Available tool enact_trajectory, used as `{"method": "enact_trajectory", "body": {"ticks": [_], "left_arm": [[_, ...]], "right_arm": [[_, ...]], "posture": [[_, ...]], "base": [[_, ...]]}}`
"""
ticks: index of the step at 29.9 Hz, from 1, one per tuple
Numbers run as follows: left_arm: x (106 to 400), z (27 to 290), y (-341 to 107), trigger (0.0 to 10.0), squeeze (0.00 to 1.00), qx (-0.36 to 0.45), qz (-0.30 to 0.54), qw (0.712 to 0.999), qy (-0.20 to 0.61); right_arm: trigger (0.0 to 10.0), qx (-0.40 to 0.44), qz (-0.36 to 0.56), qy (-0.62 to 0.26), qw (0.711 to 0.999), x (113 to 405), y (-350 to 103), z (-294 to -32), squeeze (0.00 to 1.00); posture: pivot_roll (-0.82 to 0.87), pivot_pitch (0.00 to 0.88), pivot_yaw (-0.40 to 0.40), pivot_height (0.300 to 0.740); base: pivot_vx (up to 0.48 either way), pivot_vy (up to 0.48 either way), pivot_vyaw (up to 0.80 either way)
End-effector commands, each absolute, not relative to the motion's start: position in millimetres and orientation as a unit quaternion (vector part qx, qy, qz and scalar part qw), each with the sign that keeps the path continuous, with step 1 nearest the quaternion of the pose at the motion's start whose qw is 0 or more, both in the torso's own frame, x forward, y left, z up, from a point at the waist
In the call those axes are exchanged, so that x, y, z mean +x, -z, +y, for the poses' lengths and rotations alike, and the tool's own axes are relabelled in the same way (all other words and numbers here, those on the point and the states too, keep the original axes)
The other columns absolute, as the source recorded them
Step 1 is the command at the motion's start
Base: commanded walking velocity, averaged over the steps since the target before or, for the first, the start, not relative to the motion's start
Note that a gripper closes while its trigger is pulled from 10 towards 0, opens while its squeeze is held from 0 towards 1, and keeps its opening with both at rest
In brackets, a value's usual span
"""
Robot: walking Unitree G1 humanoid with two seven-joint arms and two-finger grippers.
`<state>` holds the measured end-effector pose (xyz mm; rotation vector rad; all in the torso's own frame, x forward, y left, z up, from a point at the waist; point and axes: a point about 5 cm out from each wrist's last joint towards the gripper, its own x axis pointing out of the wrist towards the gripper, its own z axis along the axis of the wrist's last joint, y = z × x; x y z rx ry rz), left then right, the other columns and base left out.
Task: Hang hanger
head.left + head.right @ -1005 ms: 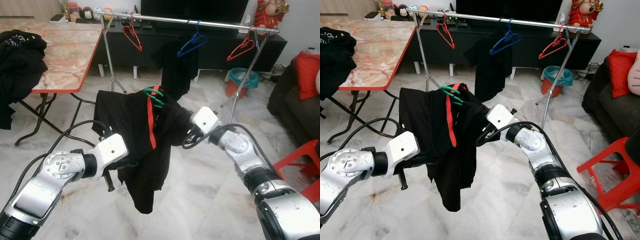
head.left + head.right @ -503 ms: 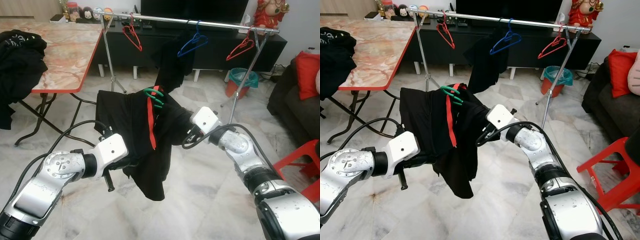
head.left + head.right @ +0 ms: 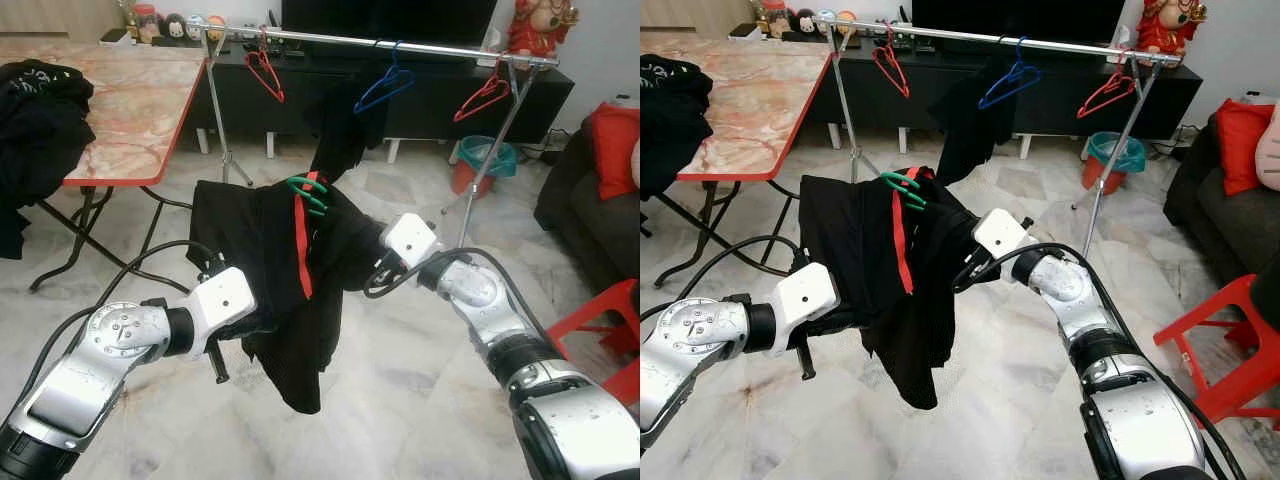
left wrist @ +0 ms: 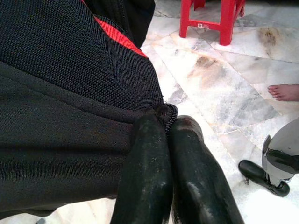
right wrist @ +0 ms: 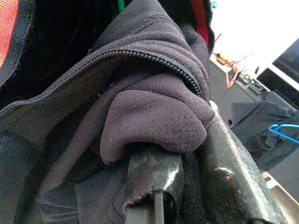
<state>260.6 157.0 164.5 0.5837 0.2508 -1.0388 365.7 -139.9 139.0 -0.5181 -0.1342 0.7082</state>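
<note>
Held at the same height, jacket [image 3: 290, 290] stays pinched by both end effectors before the rail [image 3: 400, 45].

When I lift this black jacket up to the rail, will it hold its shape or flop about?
Probably floppy: the black jacket sags between the left gripper and right gripper, its lower end dangling free. The knit fabric bunches over the right fingers, so it likely grips rather than slips. Its green hanger may shift inside the loose cloth.
</note>
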Motion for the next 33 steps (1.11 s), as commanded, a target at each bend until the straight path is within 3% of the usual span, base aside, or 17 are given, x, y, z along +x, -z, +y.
{"method": "enact_trajectory", "body": {"ticks": [1,15,16,17,19,20,21,22,23,33], "left_arm": [[257.6,153.7,-159.2,10.0,0.00,0.275,0.128,0.811,0.500],[257.6,153.7,-159.2,10.0,0.00,0.275,0.128,0.811,0.500],[259.7,152.9,-159.7,10.0,0.00,0.275,0.122,0.816,0.494],[275.6,149.0,-184.8,10.0,0.00,0.240,0.036,0.860,0.449],[275.6,149.0,-184.8,10.0,0.00,0.240,0.036,0.860,0.449],[285.1,148.3,-203.1,10.0,0.00,0.204,-0.026,0.888,0.412],[285.1,148.3,-203.1,10.0,0.00,0.204,-0.026,0.888,0.412],[290.5,149.1,-214.8,10.0,0.00,0.176,-0.066,0.903,0.386],[293.5,150.6,-220.7,10.0,0.00,0.158,-0.085,0.911,0.370],[293.4,152.0,-218.7,10.0,0.00,0.156,-0.081,0.913,0.369]], "right_arm": [[0.0,-0.231,-0.101,-0.308,0.917,374.6,-160.9,-144.2,0.00],[0.0,-0.231,-0.101,-0.308,0.917,374.6,-160.9,-144.2,0.00],[0.0,-0.231,-0.102,-0.310,0.917,374.6,-161.3,-143.6,0.00],[0.0,-0.224,-0.097,-0.327,0.913,371.0,-154.9,-138.7,0.00],[0.0,-0.224,-0.097,-0.327,0.913,371.0,-154.9,-138.7,0.00],[0.2,-0.218,-0.094,-0.340,0.910,367.9,-149.7,-134.9,0.00],[0.2,-0.218,-0.094,-0.340,0.910,367.9,-149.7,-134.9,0.00],[8.5,-0.213,-0.092,-0.348,0.908,365.5,-146.1,-132.4,0.00],[10.0,-0.208,-0.091,-0.352,0.908,363.7,-143.3,-131.3,0.00],[10.0,-0.201,-0.089,-0.350,0.911,362.6,-141.2,-132.2,0.00]], "posture": [[0.12,0.000,-0.068,0.740],[0.12,0.000,-0.068,0.740],[0.12,0.000,-0.068,0.740],[0.12,0.000,-0.062,0.740],[0.12,0.000,-0.062,0.740],[0.12,0.000,-0.062,0.740],[0.12,0.000,-0.062,0.740],[0.12,0.000,-0.061,0.740],[0.12,0.000,-0.060,0.740],[0.11,0.000,-0.059,0.740]], "base": [[0.000,0.000,0.00],[0.000,0.000,0.00],[0.000,0.000,0.00],[0.000,0.000,0.00],[0.000,0.000,0.00],[0.000,0.000,0.00],[0.000,0.000,0.00],[0.000,0.000,0.00],[0.000,0.000,0.00],[0.000,0.000,0.00]]}}
